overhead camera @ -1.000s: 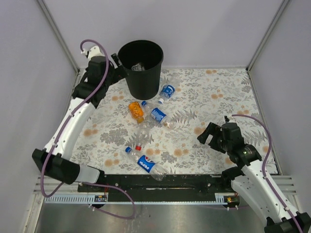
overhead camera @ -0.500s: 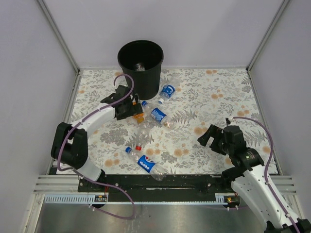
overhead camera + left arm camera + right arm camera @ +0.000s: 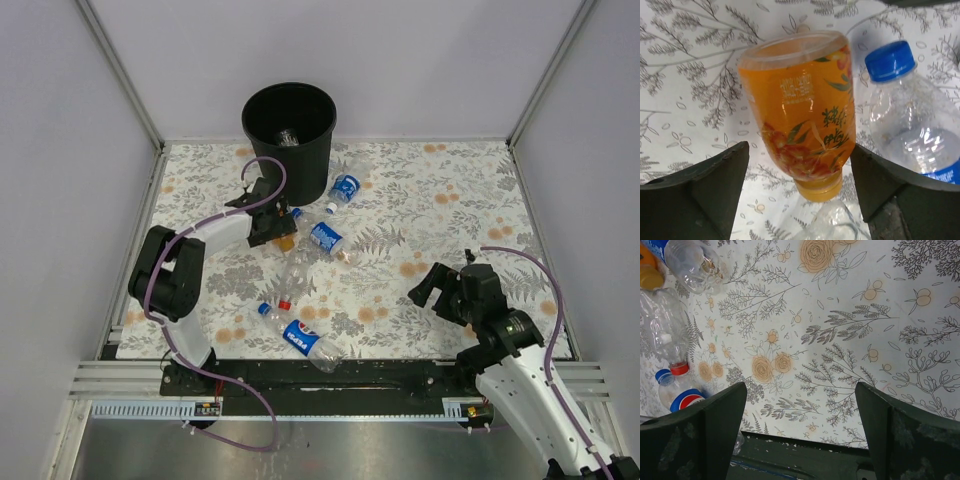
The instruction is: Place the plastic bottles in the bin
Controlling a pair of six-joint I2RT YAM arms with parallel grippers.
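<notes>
Since half a second ago the left gripper (image 3: 270,224) has drawn in over the small orange plastic bottle (image 3: 288,238), while the right gripper (image 3: 430,284) has hardly shifted above the floral tablecloth (image 3: 440,190). From above, the orange bottle lies just in front of the tall round black plastic bin (image 3: 300,172), which already has a clear bottle (image 3: 287,137) inside. A blue-labelled bottle (image 3: 345,188) lies by the bin's base and a second blue-labelled bottle (image 3: 325,238) lies just beside the orange one. A clear red-capped bottle (image 3: 290,280) and a Pepsi-labelled bottle (image 3: 300,338) lie nearer the arm bases. At the left wrist, the dark fingers (image 3: 715,190) stand spread wide on either side of the orange bottle's cap end, apart from it, with a blue cap (image 3: 891,61) close alongside. At the right wrist, the jaws gape over bare cloth, the red-capped bottle well off to one side.
</notes>
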